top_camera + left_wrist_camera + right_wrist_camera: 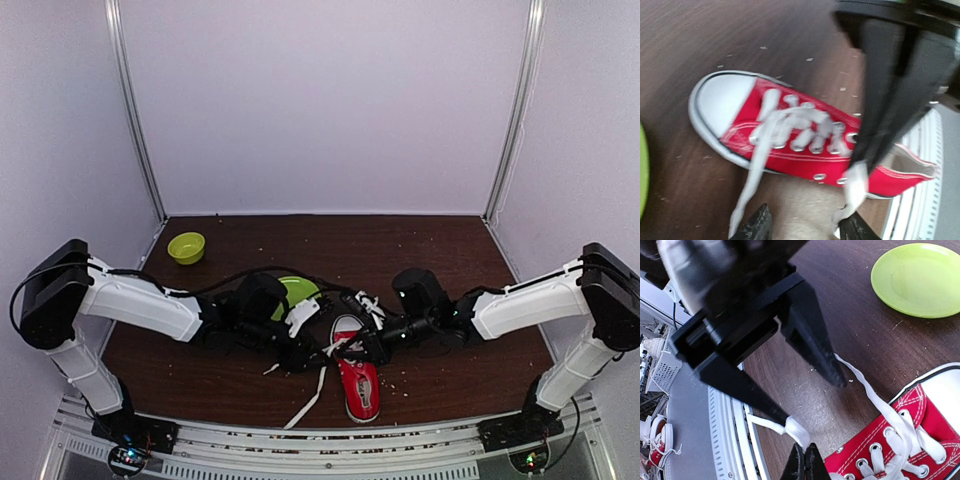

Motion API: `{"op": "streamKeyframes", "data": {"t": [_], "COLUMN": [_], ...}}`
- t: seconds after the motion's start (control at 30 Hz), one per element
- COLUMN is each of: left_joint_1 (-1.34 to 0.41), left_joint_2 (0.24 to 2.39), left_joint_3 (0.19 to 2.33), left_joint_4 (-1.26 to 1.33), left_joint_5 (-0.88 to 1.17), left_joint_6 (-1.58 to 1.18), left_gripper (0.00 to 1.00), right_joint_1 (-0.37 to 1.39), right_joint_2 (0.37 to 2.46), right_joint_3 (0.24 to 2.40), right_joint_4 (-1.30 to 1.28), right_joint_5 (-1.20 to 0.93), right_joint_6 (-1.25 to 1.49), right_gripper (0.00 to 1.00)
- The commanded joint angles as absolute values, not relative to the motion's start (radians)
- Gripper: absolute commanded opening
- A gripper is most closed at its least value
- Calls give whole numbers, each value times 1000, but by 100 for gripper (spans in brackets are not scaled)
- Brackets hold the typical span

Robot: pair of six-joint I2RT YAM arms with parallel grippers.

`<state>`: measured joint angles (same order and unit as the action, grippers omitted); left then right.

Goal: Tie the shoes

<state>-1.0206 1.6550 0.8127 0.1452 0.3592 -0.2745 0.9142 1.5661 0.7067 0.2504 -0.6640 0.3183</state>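
The red sneaker (358, 385) lies near the table's front edge, its white toe cap pointing away from me; it fills the left wrist view (805, 145). My right gripper (805, 465) is shut on a white lace (801, 432) beside the shoe's eyelets, also seen in the left wrist view (860, 165). My left gripper (805, 227) is open beside the shoe, and this lace drapes over one of its fingertips (852, 227). The other lace (750, 185) trails loose from the shoe across the table past the other fingertip.
A green plate (296, 290) lies behind the left gripper, also in the right wrist view (920, 280). A small green bowl (186, 247) stands at the back left. The metal rail (330, 440) runs along the front edge, close to the shoe's heel.
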Motion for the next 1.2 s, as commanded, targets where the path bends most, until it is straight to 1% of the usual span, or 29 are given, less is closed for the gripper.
{"op": "streamKeyframes", "data": {"t": [0.0, 0.27, 0.5, 0.53, 0.63, 0.8, 0.97, 1.17], "left_joint_1": [-974, -954, -954, -954, -954, -954, -953, -953], "left_joint_2": [1649, 1762, 1780, 1787, 1819, 1819, 1705, 1552], "left_joint_3": [826, 905, 885, 887, 903, 890, 818, 841], "left_joint_4": [90, -6, 45, 40, 17, 27, 95, -3], "left_joint_5": [237, 140, 194, 187, 176, 182, 164, 150], "left_joint_6": [-270, -174, -151, -149, -140, -146, -240, -395], "left_gripper": [49, 49, 49, 47, 33, 1, 0, 0], "right_joint_1": [916, 916, 916, 916, 916, 916, 916, 916], "right_joint_2": [1516, 1507, 1507, 1508, 1507, 1503, 1490, 1479], "right_joint_3": [684, 669, 670, 671, 670, 666, 662, 659], "right_joint_4": [253, 273, 276, 276, 277, 284, 283, 248], "right_joint_5": [-641, -639, -638, -638, -637, -612, -576, -549], "right_joint_6": [315, 336, 341, 341, 342, 352, 369, 373], "right_gripper": [0, 0, 0, 0, 0, 0, 0, 0]}}
